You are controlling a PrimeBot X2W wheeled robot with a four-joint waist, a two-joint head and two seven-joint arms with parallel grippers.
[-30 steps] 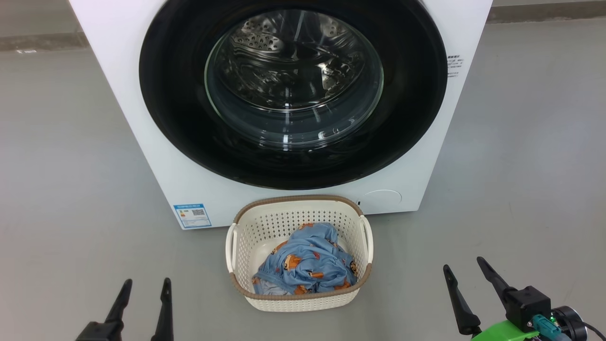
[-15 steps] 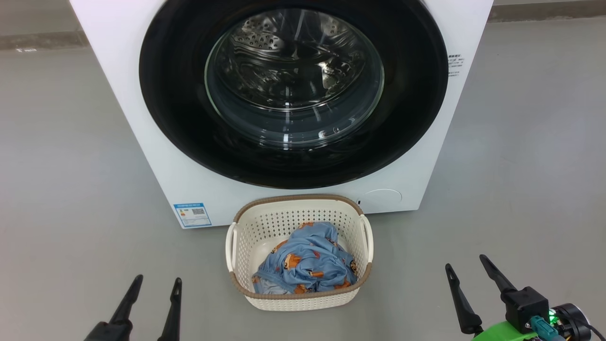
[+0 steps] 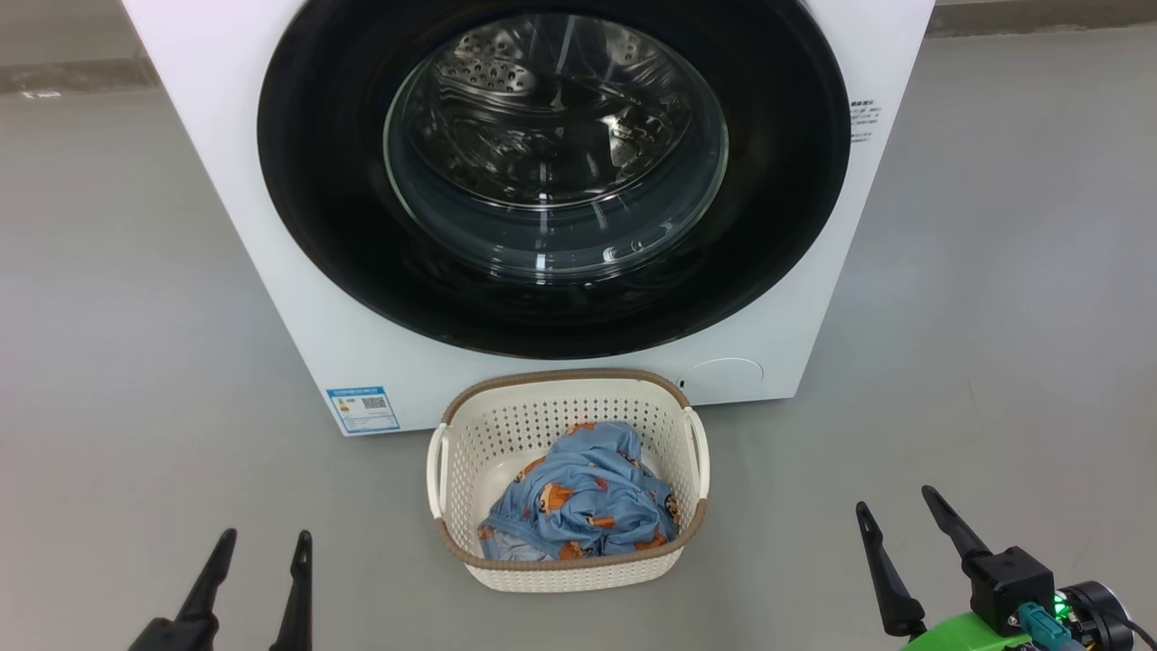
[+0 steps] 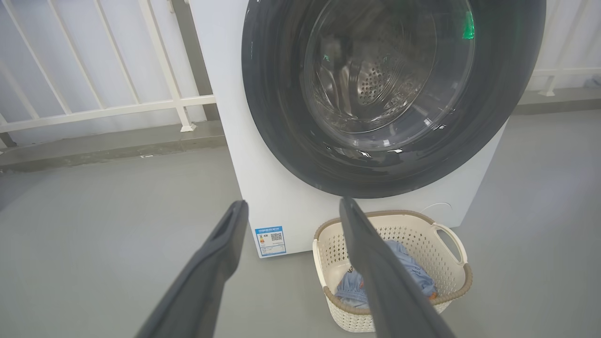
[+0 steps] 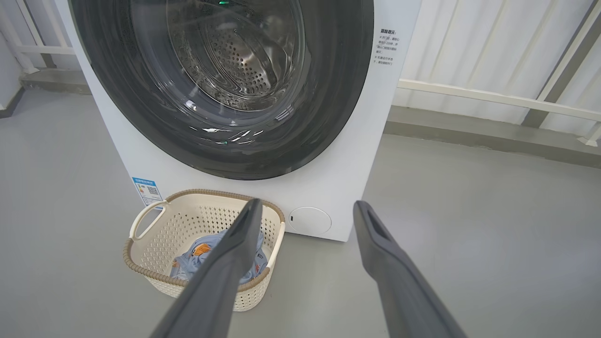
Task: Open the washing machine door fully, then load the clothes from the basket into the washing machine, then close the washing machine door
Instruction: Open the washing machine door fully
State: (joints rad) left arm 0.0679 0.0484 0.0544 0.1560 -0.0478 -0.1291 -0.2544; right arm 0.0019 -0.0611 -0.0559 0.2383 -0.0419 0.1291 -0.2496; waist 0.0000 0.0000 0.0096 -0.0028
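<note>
The white washing machine (image 3: 298,316) stands straight ahead, and its door (image 3: 343,226), with black rim and glass bowl, lies flat against the front. On the floor just before it sits the cream basket (image 3: 560,375) holding the light blue printed clothes (image 3: 583,502). My left gripper (image 3: 264,535) hovers open at the lower left, well to the left of the basket. At the lower right my right gripper (image 3: 895,499) is open too, and both hold nothing. Each wrist view looks past open fingers, left gripper (image 4: 293,203) and right gripper (image 5: 307,202), at the door (image 4: 281,117) and basket (image 5: 155,244).
Grey floor spreads on both sides of the machine. A white railing (image 4: 94,112) runs behind it on the left and another stretch of railing (image 5: 493,98) on the right. A blue label (image 3: 363,409) and a round flap (image 5: 310,219) sit low on the machine's front.
My left gripper drifted right, then back to the left. The head view shifted slightly. The right gripper, the basket and the door have stayed as they were.
</note>
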